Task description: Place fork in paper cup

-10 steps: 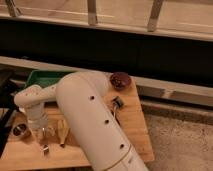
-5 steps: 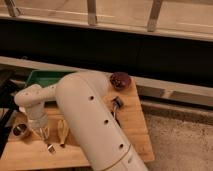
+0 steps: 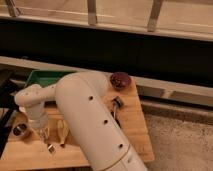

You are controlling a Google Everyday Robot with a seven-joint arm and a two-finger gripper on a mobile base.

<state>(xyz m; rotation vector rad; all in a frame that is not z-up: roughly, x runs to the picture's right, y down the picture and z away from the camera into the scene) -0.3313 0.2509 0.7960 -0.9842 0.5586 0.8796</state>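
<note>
At the counter's (image 3: 136, 131) left end a small metal tin (image 3: 20, 131) sits at 9 o'clock from the pincer (image 3: 44, 133), which hangs low over the wood with its fingers together, a green tray (image 3: 40, 77) behind it at 12 o'clock. The fork (image 3: 50, 148) shows as a slim silver piece just off the pincer's tip at 5 o'clock, though whether it is gripped cannot be told, and a banana (image 3: 63, 131) lies at 3 o'clock. Right of the bulky white arm (image 3: 95, 120), a black-handled utensil (image 3: 117, 104) lies with a dark red bowl (image 3: 120, 80) at its 12 o'clock
</note>
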